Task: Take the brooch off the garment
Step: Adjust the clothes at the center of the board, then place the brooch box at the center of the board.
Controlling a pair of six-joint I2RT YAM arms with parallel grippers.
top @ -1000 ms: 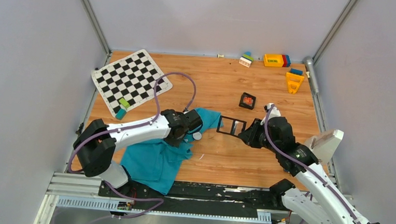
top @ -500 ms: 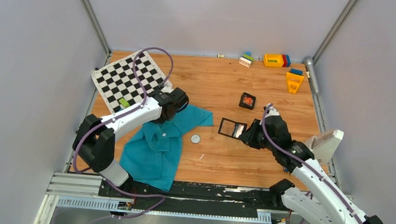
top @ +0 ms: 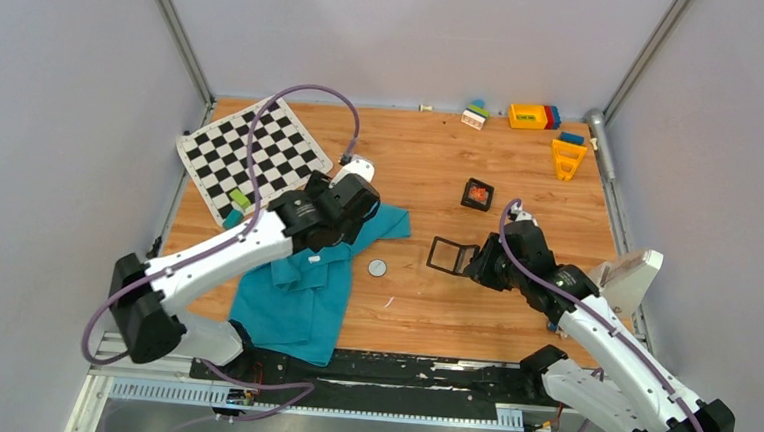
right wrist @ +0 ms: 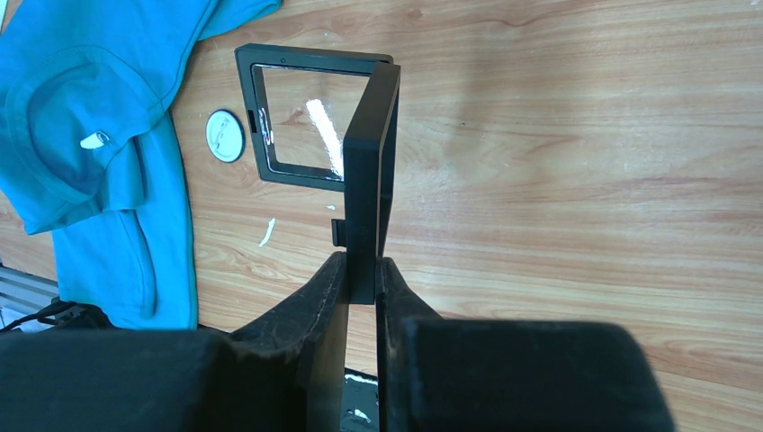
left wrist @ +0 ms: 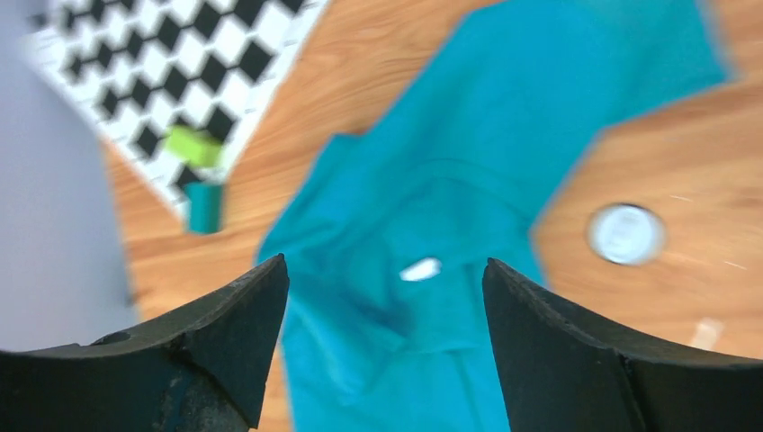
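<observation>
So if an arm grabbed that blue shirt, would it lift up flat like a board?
Probably not. The shirt lies creased and folded over itself, so it would likely droop from wherever it is pinched. It looks thin, so probably light. Pushed, it would likely bunch up rather than slide.

**What the views hold back**

From above, the left arm [top: 287,225] lies across the upper part of the garment [top: 298,301] and covers its own jaws. In the left wrist view everything beyond the left gripper [left wrist: 382,265] is smeared (the round white brooch [left wrist: 627,234] shows no surface detail), and the bottom edge cuts off both jaws. The right wrist view's left edge crops the garment, and the right gripper [right wrist: 362,265] hides the near edge of the black windowed case [right wrist: 371,135] between its jaws. The red item inside the small black box [top: 477,194] is too small to identify.
</observation>
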